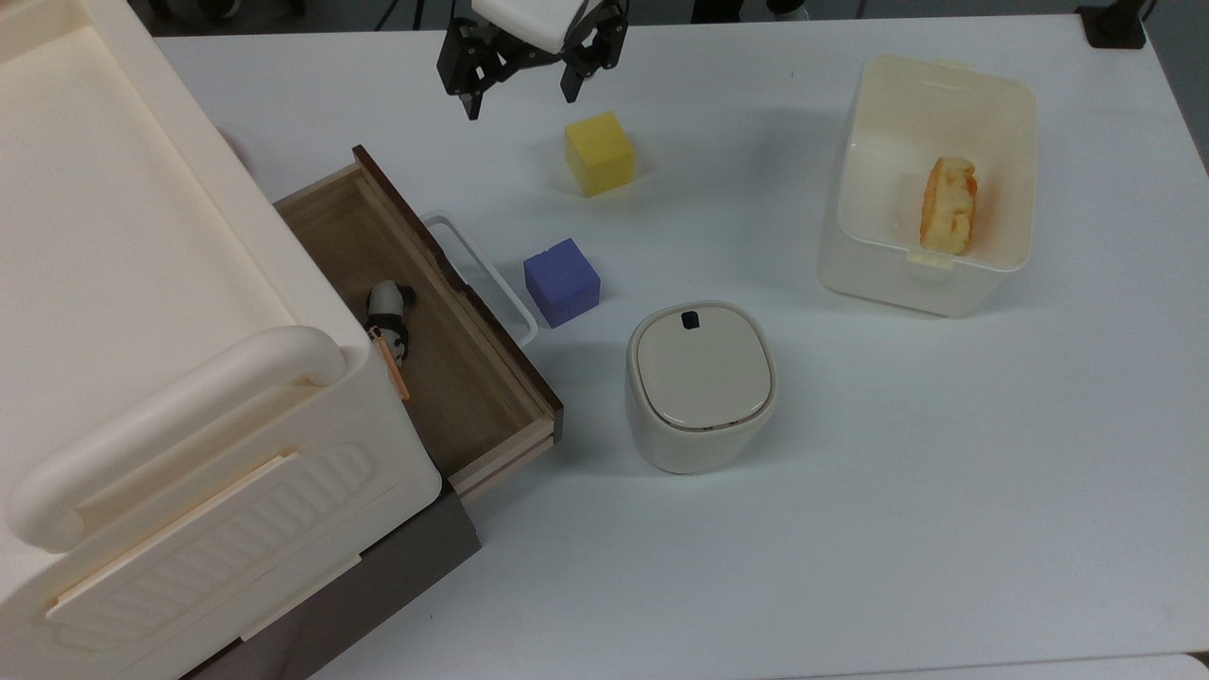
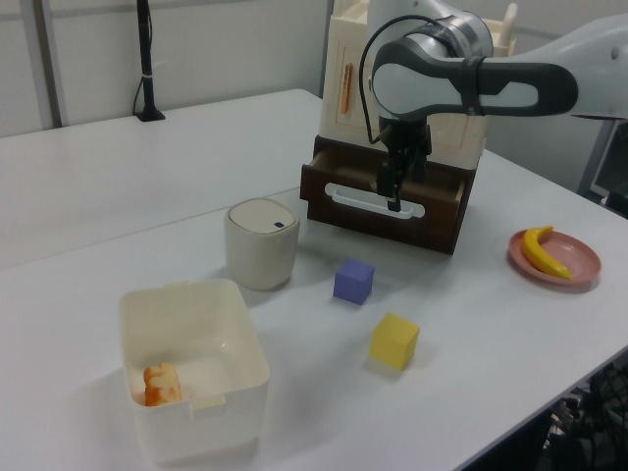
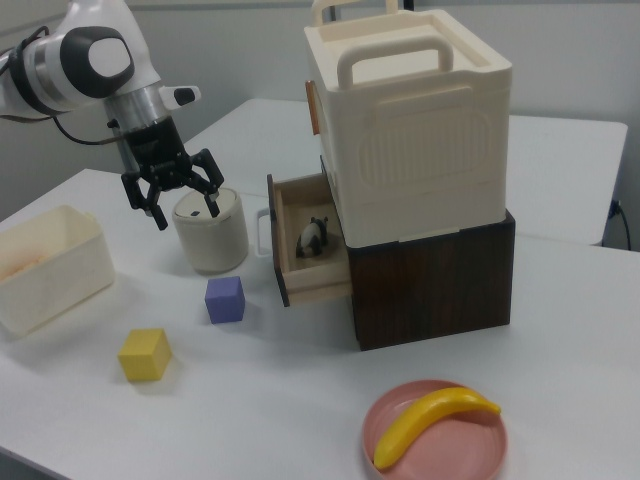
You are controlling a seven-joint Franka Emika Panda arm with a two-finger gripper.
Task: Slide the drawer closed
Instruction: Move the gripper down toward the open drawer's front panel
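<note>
Drawer: projecting from cabinet at the top view's left, toy figure inside. Two cubes and lidded pot on worktop beside it. Bin at the top view's right, holding food piece.

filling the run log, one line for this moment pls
phase: approach | claw: open, empty, above table, off the handle | drawer: open, toy inside
</note>
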